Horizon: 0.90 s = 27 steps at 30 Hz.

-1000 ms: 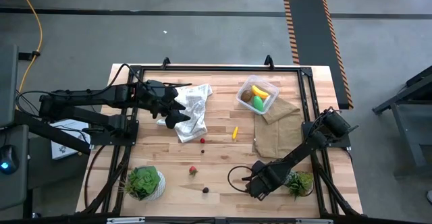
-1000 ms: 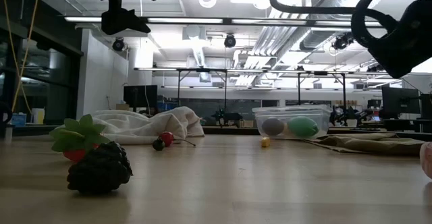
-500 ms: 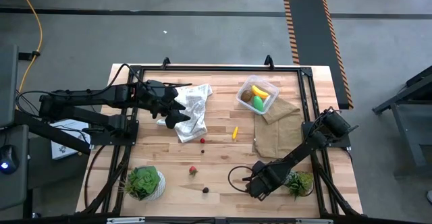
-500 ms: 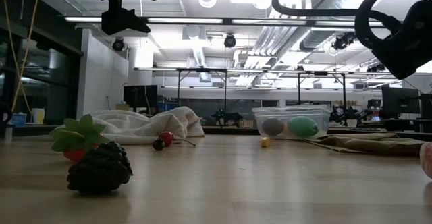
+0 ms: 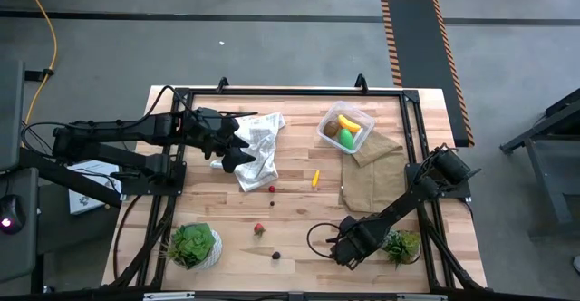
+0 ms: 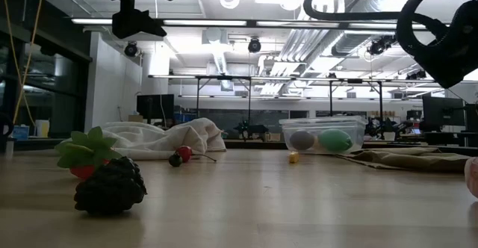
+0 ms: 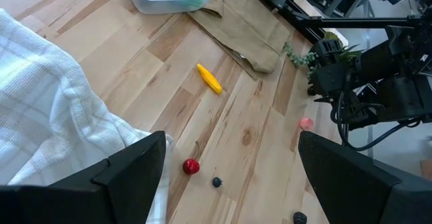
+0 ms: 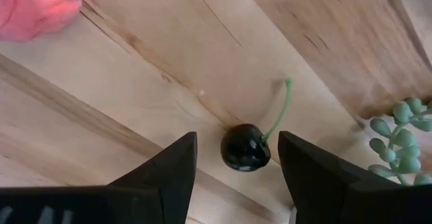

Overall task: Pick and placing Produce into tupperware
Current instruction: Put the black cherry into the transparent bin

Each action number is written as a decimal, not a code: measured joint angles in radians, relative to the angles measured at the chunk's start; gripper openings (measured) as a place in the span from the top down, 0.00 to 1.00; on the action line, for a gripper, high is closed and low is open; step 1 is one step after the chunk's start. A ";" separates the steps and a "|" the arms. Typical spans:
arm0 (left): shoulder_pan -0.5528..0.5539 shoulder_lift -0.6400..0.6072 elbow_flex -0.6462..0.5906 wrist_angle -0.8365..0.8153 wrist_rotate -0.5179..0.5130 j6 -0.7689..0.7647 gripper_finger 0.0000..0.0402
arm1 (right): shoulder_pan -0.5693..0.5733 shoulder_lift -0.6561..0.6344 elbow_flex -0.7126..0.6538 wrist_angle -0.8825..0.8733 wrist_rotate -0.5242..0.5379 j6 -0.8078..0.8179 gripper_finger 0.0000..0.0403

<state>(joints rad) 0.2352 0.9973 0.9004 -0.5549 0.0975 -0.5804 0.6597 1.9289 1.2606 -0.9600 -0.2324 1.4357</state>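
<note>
The clear tupperware [image 5: 345, 129] stands at the far right on the brown cloth's corner and holds the yellow banana [image 5: 349, 121], the green oval and the brown ball. A small orange-yellow piece [image 5: 315, 179], a red berry [image 5: 272, 189], a strawberry [image 5: 259, 229] and a dark berry [image 5: 276, 255] lie on the bare wood. My right gripper [image 5: 343, 247] is open near the front right; in its wrist view a dark cherry [image 8: 246, 147] with a green stem lies on the wood between its fingers, untouched. My left gripper [image 5: 237, 152] hangs open over the white checked cloth [image 5: 258, 151].
Two potted plants stand near the front edge, one at the left [image 5: 193, 245] and one at the right [image 5: 401, 245] beside my right arm. A pink object [image 8: 37, 8] lies close to my right gripper. The brown cloth [image 5: 372, 174] lies flat at the right.
</note>
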 joint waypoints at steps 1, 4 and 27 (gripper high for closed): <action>0.000 0.000 0.000 -0.001 0.000 0.000 0.18 | 0.002 0.000 0.000 0.000 0.000 0.000 0.51; 0.000 0.000 0.000 -0.003 0.000 0.000 0.18 | 0.009 0.000 0.000 0.000 -0.001 0.000 0.52; 0.000 0.000 0.000 -0.002 0.000 0.000 0.18 | 0.010 0.000 0.000 -0.002 0.009 -0.001 0.59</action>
<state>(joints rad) 0.2352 0.9974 0.9005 -0.5571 0.0975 -0.5804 0.6697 1.9289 1.2606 -0.9615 -0.2232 1.4350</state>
